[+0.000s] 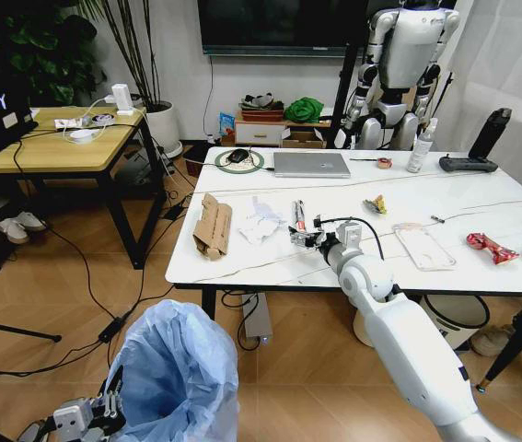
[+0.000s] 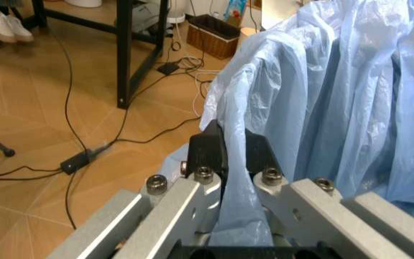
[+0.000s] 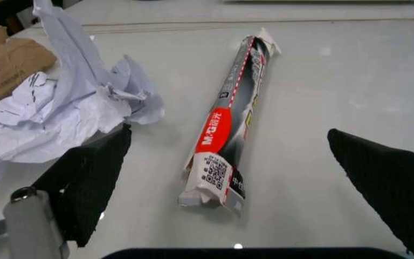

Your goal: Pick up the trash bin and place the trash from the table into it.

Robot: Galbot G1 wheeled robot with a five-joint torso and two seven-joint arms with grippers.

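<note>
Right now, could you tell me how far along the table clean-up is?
Done: the left gripper is shut on the puffy light-blue bag of the trash bin, held beside the marble-look table. In hand: the open right gripper straddles a long red-and-grey pen packet, not yet gripped. Left: the crushed brown cardboard, crumpled white paper, clear plastic pack and red wrapper lie on the table.

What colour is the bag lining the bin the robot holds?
Light blue, translucent; the trash bin shows best in the left wrist view.

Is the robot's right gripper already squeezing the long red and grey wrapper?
No, the right gripper has open fingers on either side of the wrapper, not touching it.
</note>
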